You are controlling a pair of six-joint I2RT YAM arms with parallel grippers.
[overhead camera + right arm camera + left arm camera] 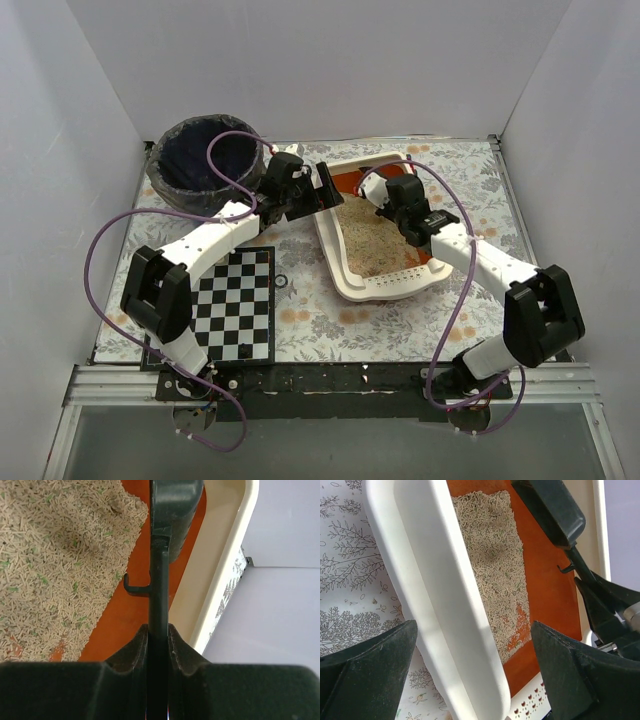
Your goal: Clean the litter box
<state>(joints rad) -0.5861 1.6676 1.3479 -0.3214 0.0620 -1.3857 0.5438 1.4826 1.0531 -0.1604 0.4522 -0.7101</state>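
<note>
So the floral tabletop has the litter box sitting just right of centre, around 1 o'clock, with litter over most of it and bare orange floor at the far end. There's a dark-bagged bin at 10 o'clock and a checkerboard at 7. The left arm's elbow is at 8 o'clock and its forearm reaches toward 1. The left gripper has its fingers spread wide, straddling the box's left wall. The right arm's elbow is at 4 and it reaches toward 11 over the box. The right gripper fingers are pinching the thin handle of a dark scoop above the orange floor.
</note>
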